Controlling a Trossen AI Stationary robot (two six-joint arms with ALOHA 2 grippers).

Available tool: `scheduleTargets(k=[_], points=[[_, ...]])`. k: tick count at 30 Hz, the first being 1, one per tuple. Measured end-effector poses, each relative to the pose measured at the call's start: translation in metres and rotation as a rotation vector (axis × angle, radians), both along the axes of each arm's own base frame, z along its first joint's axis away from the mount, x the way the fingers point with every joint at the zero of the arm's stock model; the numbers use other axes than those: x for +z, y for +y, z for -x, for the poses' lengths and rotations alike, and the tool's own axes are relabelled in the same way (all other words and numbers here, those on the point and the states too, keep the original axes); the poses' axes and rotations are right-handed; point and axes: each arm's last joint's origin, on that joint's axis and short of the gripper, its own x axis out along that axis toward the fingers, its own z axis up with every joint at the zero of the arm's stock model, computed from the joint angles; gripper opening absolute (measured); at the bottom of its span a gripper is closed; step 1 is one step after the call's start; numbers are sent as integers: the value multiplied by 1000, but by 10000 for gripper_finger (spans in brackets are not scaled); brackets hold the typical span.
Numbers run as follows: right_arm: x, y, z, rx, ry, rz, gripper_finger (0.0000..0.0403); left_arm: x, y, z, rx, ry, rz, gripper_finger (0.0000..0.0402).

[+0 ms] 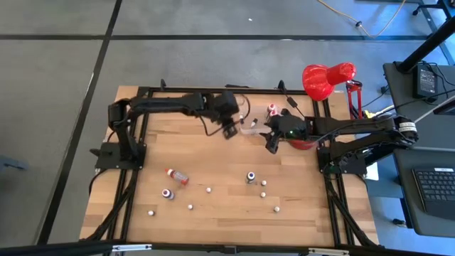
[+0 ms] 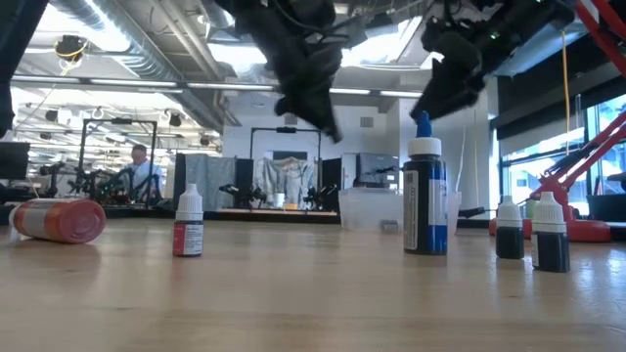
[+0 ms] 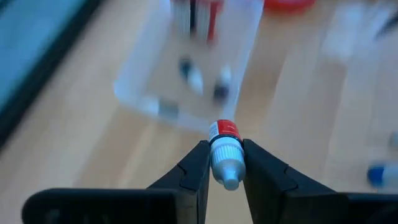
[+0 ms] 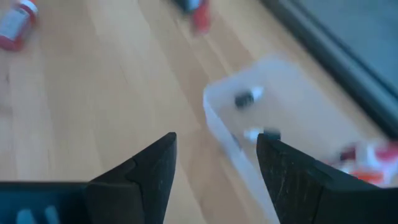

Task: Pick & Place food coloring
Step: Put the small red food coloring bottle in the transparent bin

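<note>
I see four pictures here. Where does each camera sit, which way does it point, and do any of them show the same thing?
High view: above, looking straight down on the table; both arms show.
Low view: at tabletop level, looking across at standing bottles and the room; arms hang in from above.
Left wrist view: on the left arm, looking past the left end effector, shut on a small red-labelled bottle.
Right wrist view: on the right arm, looking past the open right end effector.
Shared: both wrist views show the clear tub, with bottles inside.

Robotics lab: more arm rigs [image 2: 245,191] on benches, ceiling ducts [image 2: 117,54], strip lights
</note>
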Motion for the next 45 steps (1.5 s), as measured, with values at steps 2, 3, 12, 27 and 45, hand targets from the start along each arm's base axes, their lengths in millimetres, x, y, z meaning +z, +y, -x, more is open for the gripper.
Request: scheduleTargets(k=[2, 3, 12, 27, 45], points=[[-3, 3, 3, -26, 28, -33, 223, 5, 10, -3, -14, -84, 2, 73], [-4, 4, 4, -39, 35, -45, 223, 5, 14, -5, -18, -108, 7, 73], [-5, 13, 4, -85, 9, -106, 223, -40, 40, -25, -60, -85, -20, 74], [-5, 19, 5, -122, -16, -164, 223, -59, 61, -62, -159, 105, -33, 75], [-9, 35, 9, -107, 24, -208, 223, -75, 69, -76, -164, 165, -29, 90]])
